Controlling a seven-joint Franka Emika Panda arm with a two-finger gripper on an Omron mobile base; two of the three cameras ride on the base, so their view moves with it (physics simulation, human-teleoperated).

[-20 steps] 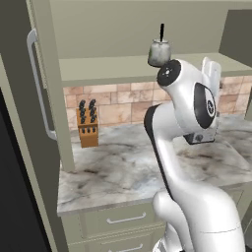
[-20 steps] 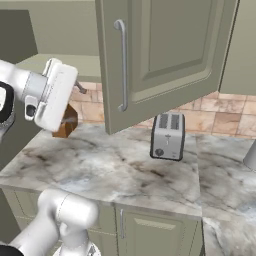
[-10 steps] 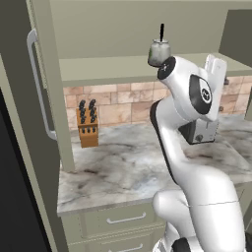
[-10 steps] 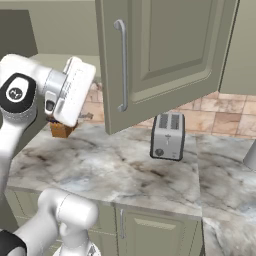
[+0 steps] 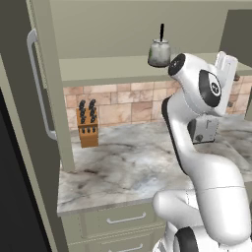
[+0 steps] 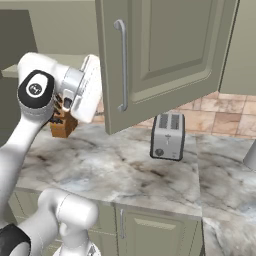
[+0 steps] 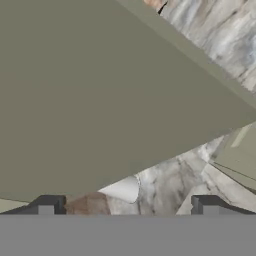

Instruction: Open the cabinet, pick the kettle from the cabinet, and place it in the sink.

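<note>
My jaws (image 7: pixel 128 205) stand wide apart, gripping nothing, under a broad grey-green panel. One kettle (image 5: pixel 159 52) sits on the open cabinet (image 5: pixel 123 69) shelf, just beside my arm. One knife block (image 5: pixel 88 129) and one toaster (image 6: pixel 167 136) stand on the tabletop (image 6: pixel 115 170). Since a second ago, my arm has swung higher toward the shelf.

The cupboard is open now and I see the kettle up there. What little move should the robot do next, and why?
Probably turn the hand up toward the kettle. The cabinet doors already stand open and the kettle sits alone on the shelf, just above the arm's wrist. The fingers are wide apart and hold nothing, and the hand view faces a door panel and the counter, not the kettle.
</note>
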